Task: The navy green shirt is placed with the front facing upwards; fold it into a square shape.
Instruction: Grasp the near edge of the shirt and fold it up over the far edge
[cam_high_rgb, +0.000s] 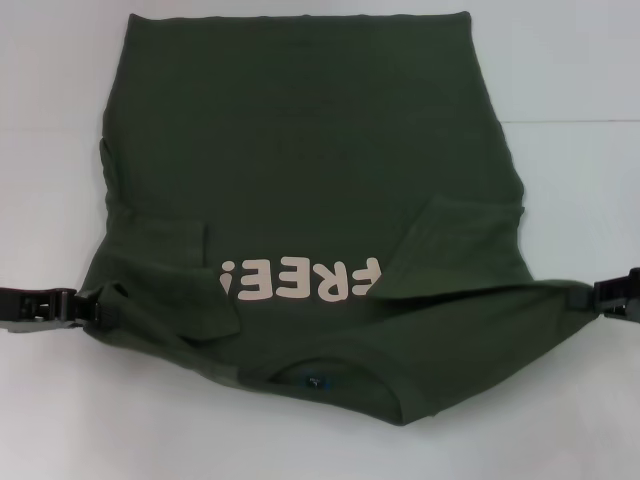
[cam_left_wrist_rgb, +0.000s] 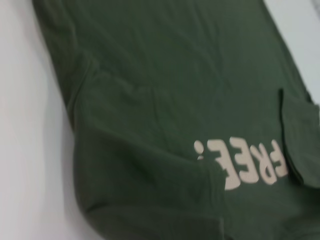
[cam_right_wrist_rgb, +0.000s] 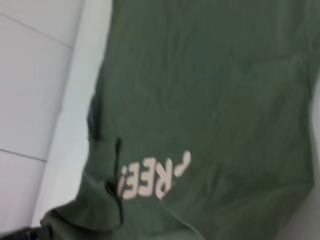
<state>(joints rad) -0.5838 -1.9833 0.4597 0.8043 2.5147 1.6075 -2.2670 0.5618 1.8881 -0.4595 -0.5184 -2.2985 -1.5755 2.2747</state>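
The navy green shirt (cam_high_rgb: 300, 150) lies front up on the white table, its collar (cam_high_rgb: 320, 372) and neck label (cam_high_rgb: 316, 381) toward me. Both sleeves (cam_high_rgb: 165, 240) (cam_high_rgb: 455, 245) are folded inward over the chest and partly cover the pale "FREE!" lettering (cam_high_rgb: 300, 281). My left gripper (cam_high_rgb: 88, 305) is shut on the shirt's shoulder corner at the left edge. My right gripper (cam_high_rgb: 598, 298) is shut on the opposite shoulder corner at the right edge. The cloth runs stretched between them. Both wrist views show the shirt (cam_left_wrist_rgb: 165, 100) (cam_right_wrist_rgb: 225, 100) and its lettering (cam_left_wrist_rgb: 250, 160) (cam_right_wrist_rgb: 150, 180); the right one also shows my left gripper's tip.
The white table (cam_high_rgb: 580, 120) surrounds the shirt, with faint seam lines on the right. The shirt's hem lies at the far side of the table. Bare tabletop (cam_high_rgb: 120, 420) shows in front of the collar.
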